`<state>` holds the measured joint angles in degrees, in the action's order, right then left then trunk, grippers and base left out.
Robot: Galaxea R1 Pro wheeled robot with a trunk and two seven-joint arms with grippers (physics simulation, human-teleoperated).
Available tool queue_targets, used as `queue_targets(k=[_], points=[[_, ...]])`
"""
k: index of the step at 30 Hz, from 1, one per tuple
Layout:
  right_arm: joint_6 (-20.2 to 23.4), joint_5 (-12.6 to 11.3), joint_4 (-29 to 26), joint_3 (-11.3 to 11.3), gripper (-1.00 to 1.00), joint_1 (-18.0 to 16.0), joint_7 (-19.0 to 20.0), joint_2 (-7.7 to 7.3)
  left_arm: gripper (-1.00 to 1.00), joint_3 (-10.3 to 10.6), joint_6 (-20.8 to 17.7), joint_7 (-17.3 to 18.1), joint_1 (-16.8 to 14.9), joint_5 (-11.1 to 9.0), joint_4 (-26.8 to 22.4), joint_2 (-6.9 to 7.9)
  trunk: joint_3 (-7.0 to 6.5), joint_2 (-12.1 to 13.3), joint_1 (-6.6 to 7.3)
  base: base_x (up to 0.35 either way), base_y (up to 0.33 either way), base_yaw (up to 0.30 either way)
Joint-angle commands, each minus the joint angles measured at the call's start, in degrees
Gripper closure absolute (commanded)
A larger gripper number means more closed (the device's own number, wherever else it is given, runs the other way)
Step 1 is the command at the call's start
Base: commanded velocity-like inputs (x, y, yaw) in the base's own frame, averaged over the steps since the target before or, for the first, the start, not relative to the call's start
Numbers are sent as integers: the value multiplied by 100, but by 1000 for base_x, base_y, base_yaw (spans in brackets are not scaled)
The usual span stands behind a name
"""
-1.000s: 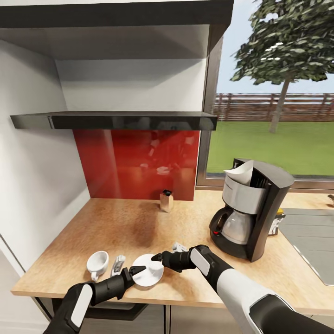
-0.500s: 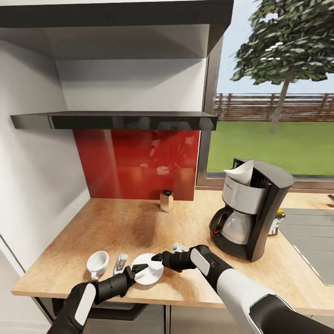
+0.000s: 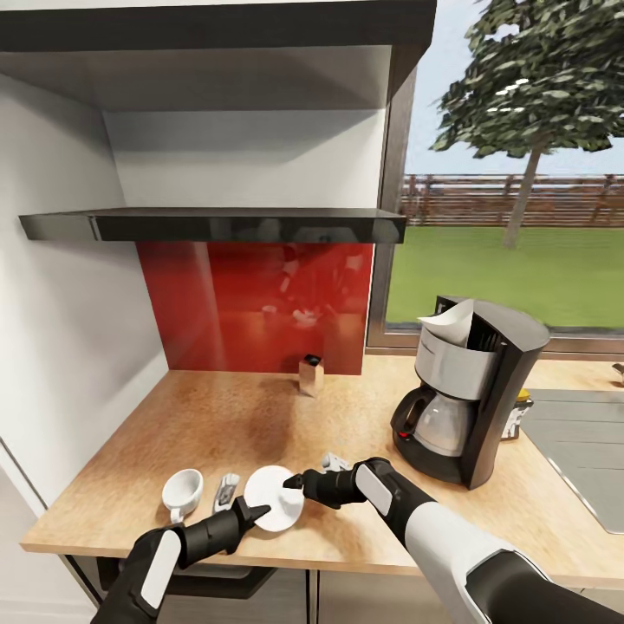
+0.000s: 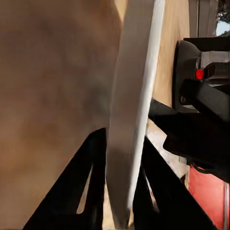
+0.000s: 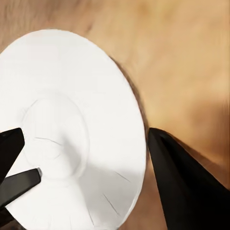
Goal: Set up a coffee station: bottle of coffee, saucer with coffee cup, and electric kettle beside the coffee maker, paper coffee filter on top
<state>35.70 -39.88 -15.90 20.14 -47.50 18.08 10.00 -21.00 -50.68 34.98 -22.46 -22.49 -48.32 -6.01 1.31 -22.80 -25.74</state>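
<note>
Left wrist view: saucer (image 4: 132, 96) edge-on between left claw (image 4: 117, 184) fingers, rim cropped.

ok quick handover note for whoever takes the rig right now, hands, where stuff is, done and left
Left hand: shut on the saucer, rim between its fingers, tilted up.
Right hand: at the saucer's other edge, fingers apart.
Coffee cup: on the kitchen countertop left of the saucer.
Coffee maker: on the counter, paper coffee filter in its top; bottle of coffee just behind it.
Left: saucer beside the maker, cup onto it, then the electric kettle.
</note>
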Motion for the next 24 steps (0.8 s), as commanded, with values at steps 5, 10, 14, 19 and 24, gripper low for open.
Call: queue_targets(k=[5,10,14,19,24], points=[[33,-55,-1,16,-100,-5,20,0,100,-43,49,35,5,236,0,-6,15,-12,-4,0,0,0],[33,-55,-7,17,-100,-5,20,0,100,-53,49,35,5,229,-1,-6,15,-12,-4,0,0,0],[33,-55,-12,20,-100,-5,28,0,100,-61,49,35,5,223,-2,2,15,-12,-4,0,0,0],[33,-63,-117,16,-100,-5,31,0,100,-53,34,54,-7,219,-52,3,15,-12,-4,0,0,0],[41,-70,-1246,-24,-100,-5,15,0,100,-29,-9,94,-29,218,-95,28,15,-12,-4,-1,0,0]])
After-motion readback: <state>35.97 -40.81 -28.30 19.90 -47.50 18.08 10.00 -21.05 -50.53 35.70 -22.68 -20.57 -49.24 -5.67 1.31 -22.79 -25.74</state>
